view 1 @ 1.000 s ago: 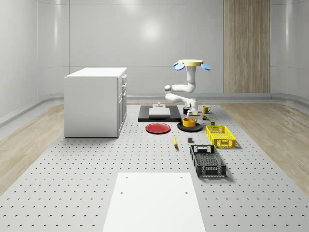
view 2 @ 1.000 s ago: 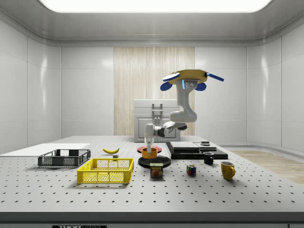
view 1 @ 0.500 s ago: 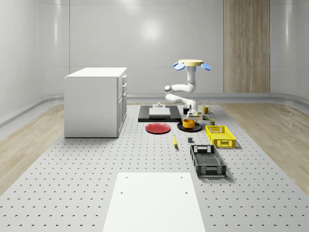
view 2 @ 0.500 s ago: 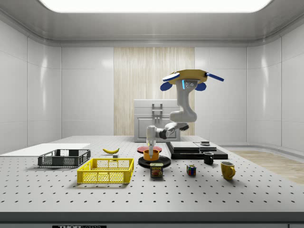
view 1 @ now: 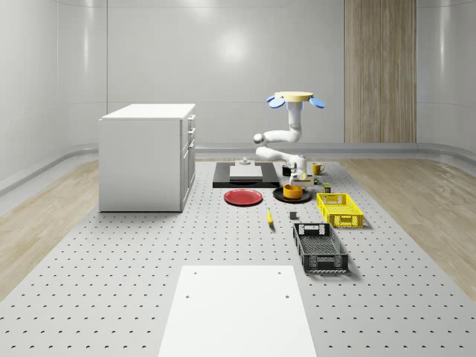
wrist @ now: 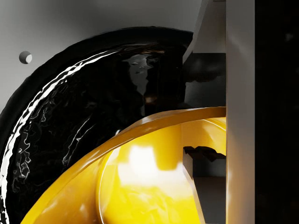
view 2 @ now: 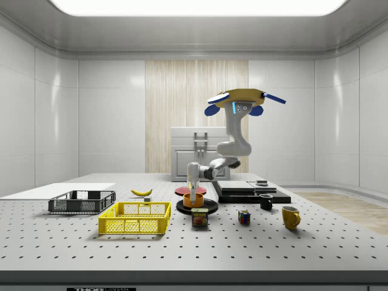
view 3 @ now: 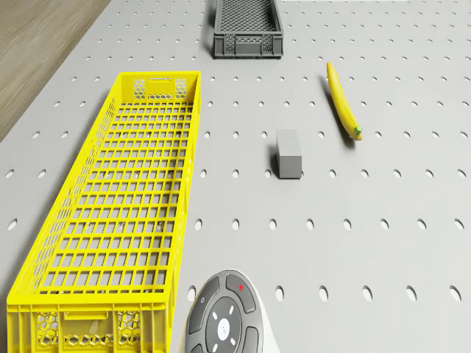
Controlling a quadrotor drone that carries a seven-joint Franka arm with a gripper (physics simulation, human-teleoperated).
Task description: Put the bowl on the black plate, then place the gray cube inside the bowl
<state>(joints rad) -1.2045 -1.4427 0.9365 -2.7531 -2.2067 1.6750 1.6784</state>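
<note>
- Drone [view 2: 236, 100] hovering high above the table [view 1: 149, 282], over the far end near the black slab [view 1: 223, 178] and the black plate [view 1: 279, 195].
- Arm [view 2: 233, 136] dropping straight down from the drone body, bending at an elbow, then reaching toward the side view's left, wrist turned so that the gripper [view 2: 194, 191] points straight down.
- Gripper at the rim of the bowl [view 2: 193, 198]; in the wrist view, one finger [wrist: 239, 112] standing over the bowl's rim, with a darker part reaching inside the yellow wall. Jaws apparently clamped on the bowl's rim, one finger inside and one outside.
- Bowl, orange-yellow, directly over the black plate, at or just above its surface; impossible to tell whether touching it. Plate's glossy black face beneath and beside the bowl in the wrist view.
- Gray cube [view 3: 288, 154] lying on the bare table, well apart from the bowl, between the yellow crate [view 3: 125, 198] and the banana [view 3: 342, 101].
- Black crate [view 3: 247, 29] farther along the table, past the yellow crate and the cube.
- Red plate [view 1: 243, 197] just beside the black plate, on the whole-scene view's left.
- Tin can [view 2: 200, 217] in front of the black plate in the side view; small coloured cube [view 2: 244, 217], dark cup [view 2: 265, 201] and yellow mug [view 2: 290, 216] standing on the table toward the side view's right of the plate.
- White cabinet [view 1: 147, 156] on the whole-scene view's left, away from the arm.
</note>
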